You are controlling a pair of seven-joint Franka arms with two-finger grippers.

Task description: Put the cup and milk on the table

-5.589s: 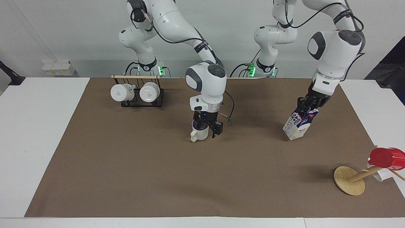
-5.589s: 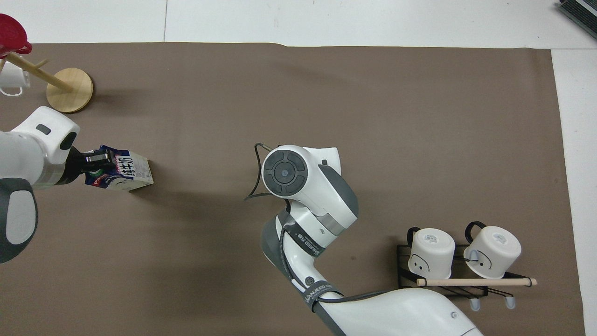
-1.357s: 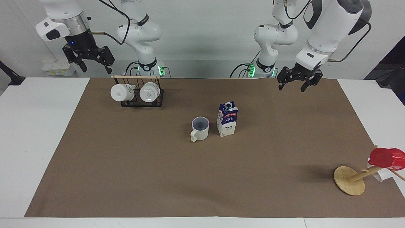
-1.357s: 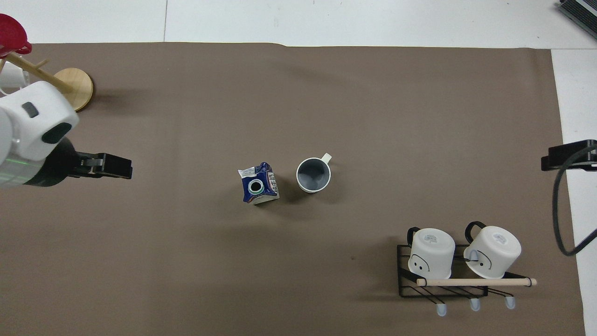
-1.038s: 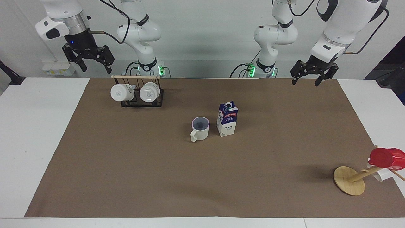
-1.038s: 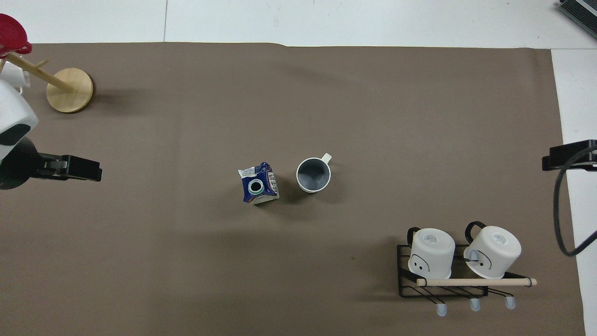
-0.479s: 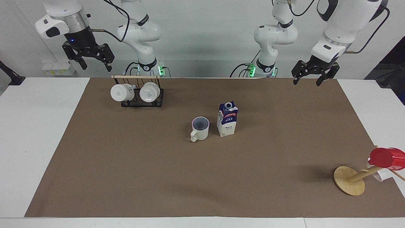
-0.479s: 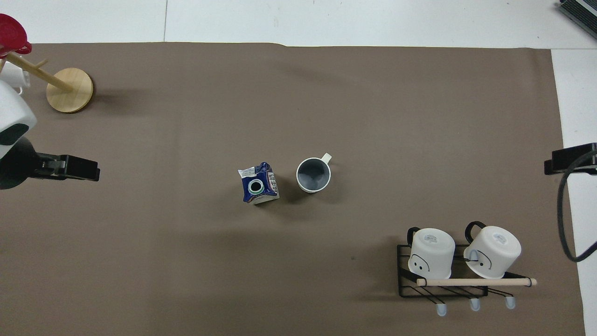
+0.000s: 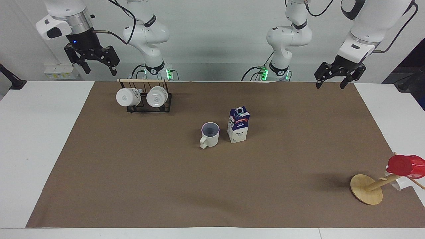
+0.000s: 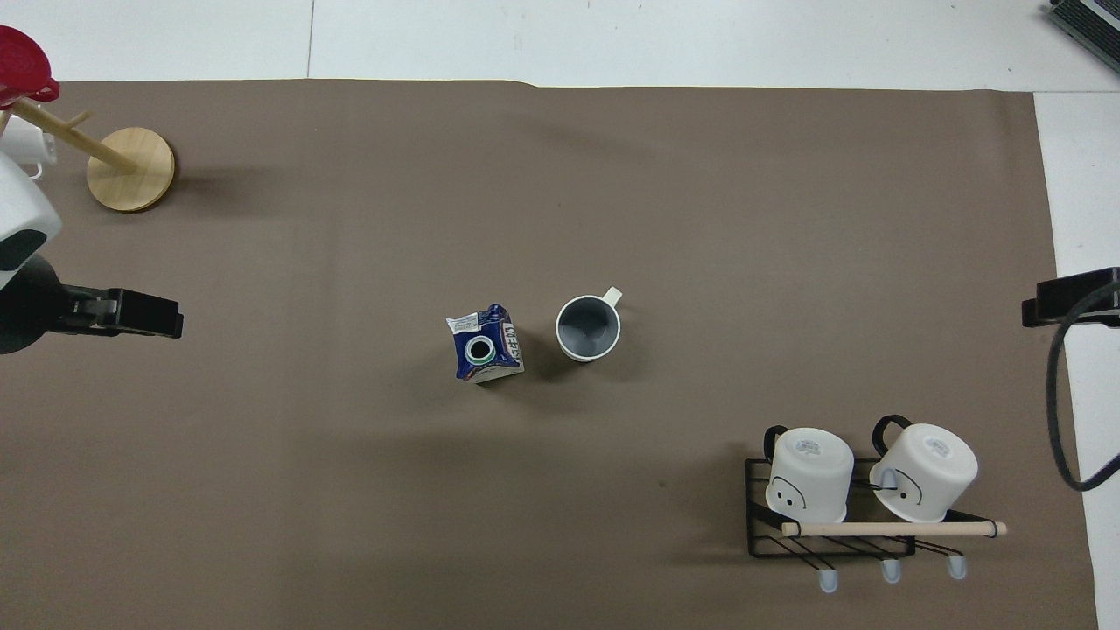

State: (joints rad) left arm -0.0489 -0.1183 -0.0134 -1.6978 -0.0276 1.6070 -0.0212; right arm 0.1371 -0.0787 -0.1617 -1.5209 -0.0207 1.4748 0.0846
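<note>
The cream cup stands upright near the middle of the brown sheet of the table, its handle pointing away from the robots. The milk carton stands upright beside it, toward the left arm's end. My left gripper is open and empty, raised over the sheet's edge at its own end. My right gripper is open and empty, raised high past the mug rack at its own end.
A black wire rack with a wooden bar holds two glossy white mugs close to the right arm's base. A wooden mug tree with a red cup stands at the left arm's end, far from the robots.
Earlier each gripper held its object; both have since let go and lifted away. In the last second the left gripper rose and drifted outward toward its end; the right barely moved.
</note>
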